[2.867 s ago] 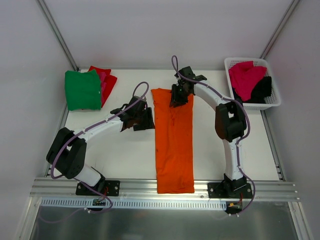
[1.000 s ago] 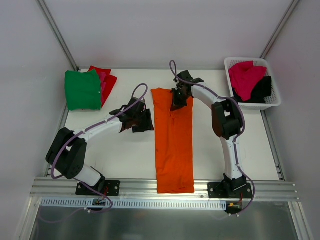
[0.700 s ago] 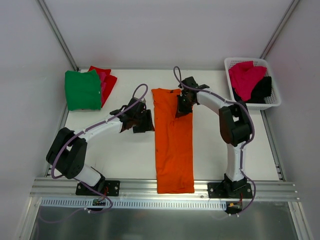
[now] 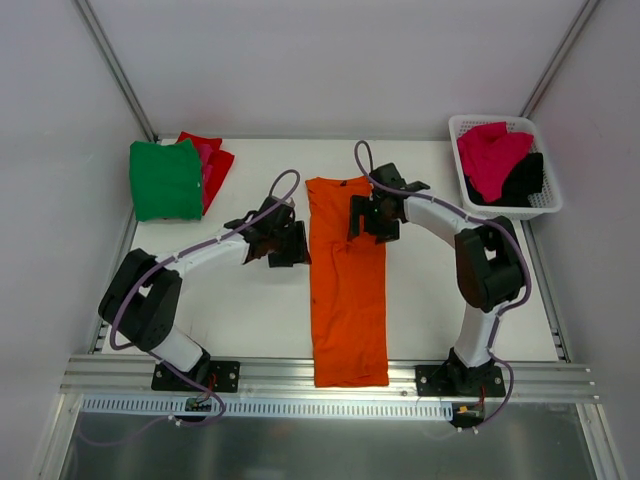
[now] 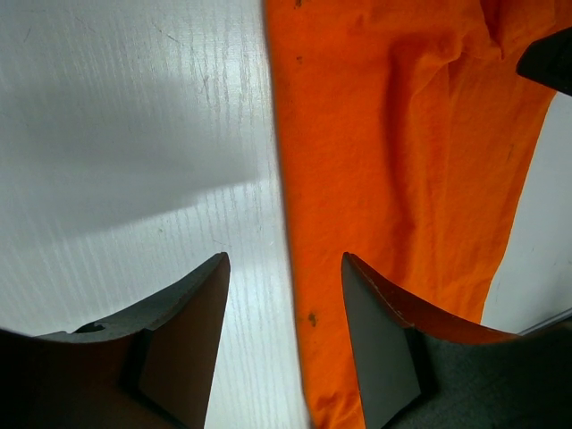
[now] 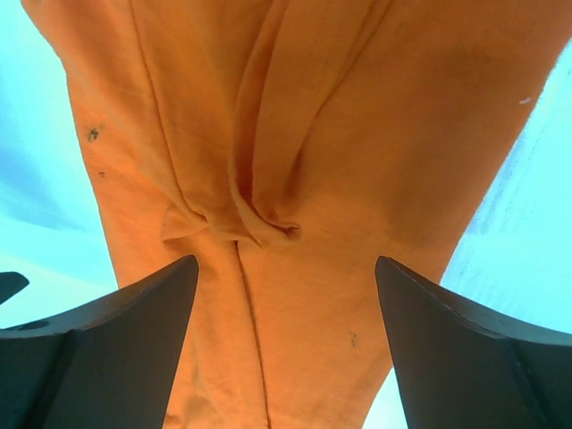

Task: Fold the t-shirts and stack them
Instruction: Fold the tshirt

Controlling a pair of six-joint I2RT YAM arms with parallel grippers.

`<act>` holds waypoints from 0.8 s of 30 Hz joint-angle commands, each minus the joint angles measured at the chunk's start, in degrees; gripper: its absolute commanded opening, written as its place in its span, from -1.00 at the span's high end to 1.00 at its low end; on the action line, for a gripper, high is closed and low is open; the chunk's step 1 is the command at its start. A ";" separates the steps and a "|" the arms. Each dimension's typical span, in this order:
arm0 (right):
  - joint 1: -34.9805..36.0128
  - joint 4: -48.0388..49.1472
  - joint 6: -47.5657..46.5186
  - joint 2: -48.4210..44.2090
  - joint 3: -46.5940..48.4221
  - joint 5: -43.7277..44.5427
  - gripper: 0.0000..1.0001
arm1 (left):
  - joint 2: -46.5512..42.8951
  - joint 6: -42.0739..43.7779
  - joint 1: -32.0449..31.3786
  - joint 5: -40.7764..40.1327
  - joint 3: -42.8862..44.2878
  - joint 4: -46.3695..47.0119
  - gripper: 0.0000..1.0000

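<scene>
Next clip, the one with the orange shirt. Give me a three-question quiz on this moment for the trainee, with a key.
1. True or false: the right gripper is shut on the orange t-shirt.
2. Which tees lie in the white basket?
A. the orange one only
B. a magenta-pink tee and a black tee
C. none
3. Fill in: the left gripper is ____, with one finger over the orange cloth and the other over the bare table.

Key: 1 false, its jaws stand wide apart above the cloth; 2 B; 3 open.
</scene>
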 commanded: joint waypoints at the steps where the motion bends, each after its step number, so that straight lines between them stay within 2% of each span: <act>1: 0.26 0.13 0.94 -5.14 -0.48 2.29 -0.70 | 1.04 2.25 0.51 0.31 3.38 1.43 -0.08; 5: 0.26 0.74 1.55 -9.97 -1.79 3.78 -0.69 | 4.91 4.45 3.32 1.70 10.67 1.43 -0.10; 11: 0.26 2.14 1.46 -19.19 -7.06 3.43 -0.66 | 16.76 5.59 12.02 14.27 31.38 2.40 -0.09; 13: 0.17 2.94 1.46 -21.23 -9.78 3.43 -0.56 | 22.30 5.86 13.16 17.61 35.80 2.40 -0.08; 14: 0.26 3.37 1.46 -23.06 -10.84 3.17 -0.45 | 25.89 6.03 13.95 18.49 39.74 2.40 -0.07; 16: 0.26 4.69 1.46 -24.75 -13.82 2.91 0.16 | 29.51 5.60 14.75 21.74 43.19 2.49 -0.04; 17: 0.09 4.87 1.55 -25.36 -14.53 3.17 0.56 | 32.74 4.64 15.45 23.14 46.08 2.49 0.01; 18: 0.26 5.22 1.64 -26.33 -15.15 3.17 0.99 | 34.34 3.93 15.72 26.03 47.50 2.66 0.18; 20: 0.17 5.57 1.29 -26.77 -16.21 3.17 0.99 | 37.94 1.74 15.98 28.51 50.13 3.45 0.38; 21: 0.17 5.58 1.29 -26.51 -16.21 3.26 0.99 | 39.01 0.86 15.90 29.65 50.84 3.98 0.63; 22: 0.09 5.58 0.94 -26.25 -16.21 3.26 0.99 | 39.89 0.07 15.81 31.75 51.98 4.50 0.79; 23: 0.00 5.75 0.94 -25.81 -15.78 3.26 0.99 | 41.29 -0.90 15.55 32.47 52.26 4.51 0.94; 24: -0.09 5.66 0.94 -25.37 -15.60 3.17 0.99 | 41.56 -1.08 14.93 32.82 52.17 4.60 1.00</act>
